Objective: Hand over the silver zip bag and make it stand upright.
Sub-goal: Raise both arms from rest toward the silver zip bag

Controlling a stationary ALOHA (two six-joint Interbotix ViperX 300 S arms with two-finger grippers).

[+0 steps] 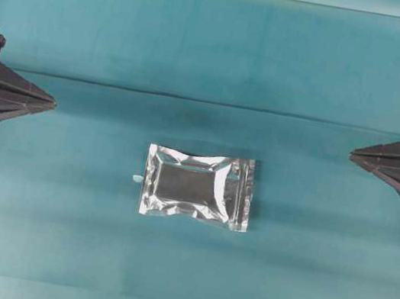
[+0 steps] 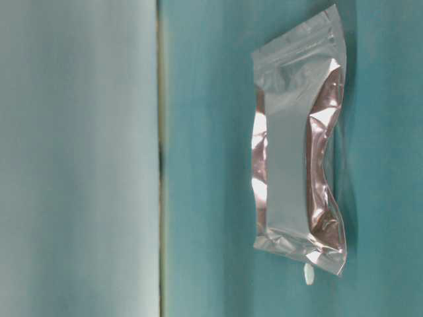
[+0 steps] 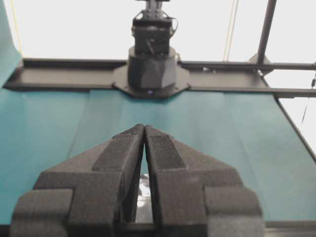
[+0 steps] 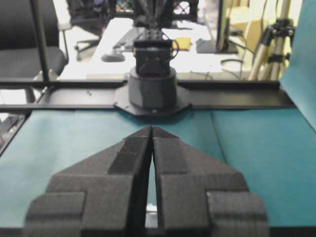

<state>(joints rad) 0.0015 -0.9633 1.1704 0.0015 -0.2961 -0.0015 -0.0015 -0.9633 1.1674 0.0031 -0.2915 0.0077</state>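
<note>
Both grippers slightly open and empty: I see left gripper (image 1: 52, 102) and right gripper (image 1: 354, 154) level, well apart either side of the silver bag (image 1: 197, 186), lying flat mid-cloth (image 1: 53, 193).

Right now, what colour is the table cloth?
Teal cloth, plain; clearest in the overhead view.

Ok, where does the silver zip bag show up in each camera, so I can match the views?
Overhead: silver zip bag lies flat just below centre.
Table-level: fills the right half, picture turned sideways.
Left wrist: only a shiny sliver behind the slightly open fingers.
Right wrist: not identifiable.
Shared landmark: tiny white scrap beside the bag's end.
</note>
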